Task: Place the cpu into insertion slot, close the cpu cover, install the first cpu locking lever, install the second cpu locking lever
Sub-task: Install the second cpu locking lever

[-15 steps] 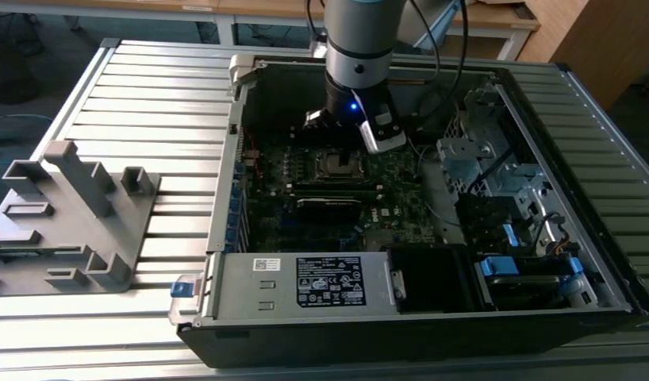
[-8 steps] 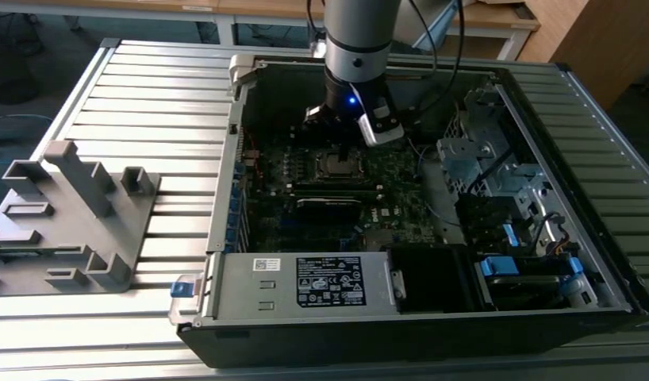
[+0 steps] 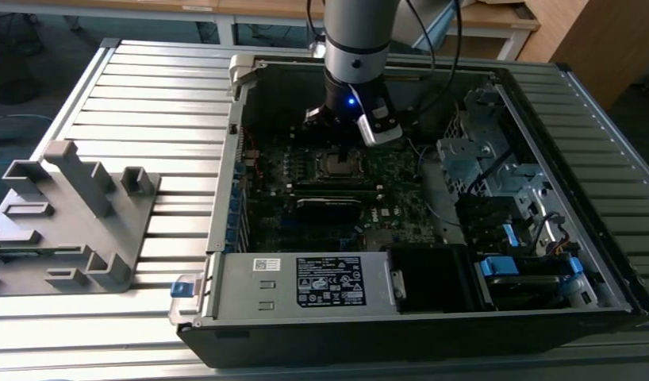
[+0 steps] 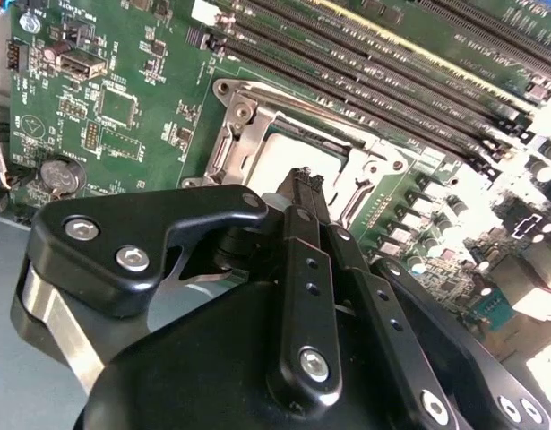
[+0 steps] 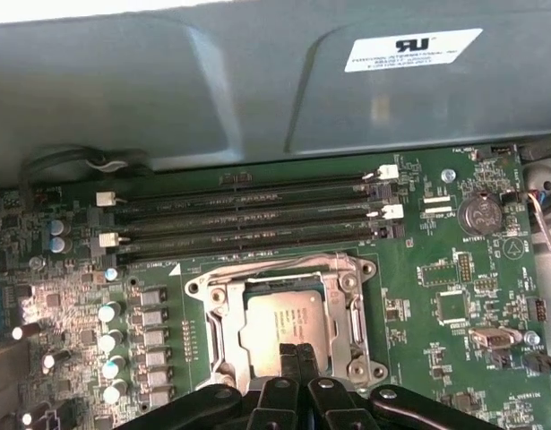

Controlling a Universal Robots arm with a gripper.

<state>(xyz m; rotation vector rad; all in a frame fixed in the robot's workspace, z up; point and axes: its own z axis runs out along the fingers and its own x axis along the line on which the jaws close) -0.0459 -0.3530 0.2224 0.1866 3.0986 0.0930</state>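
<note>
The cpu, a dull silver square chip, lies flat in the insertion slot on the green motherboard. The cpu cover, a shiny metal frame, lies down around it, and the chip shows through its window. A thin metal lever runs along the cover's edge nearest the memory slots. My gripper is shut, its two black fingertips pressed together right over the near edge of the cpu. In the second wrist view the gripper points down at the cpu inside the cover.
Several long black memory slots run beside the socket. A row of capacitors stands on its other side. The case's grey wall, drive cage and power supply enclose the board. A grey fixture stands outside at the exterior view's left.
</note>
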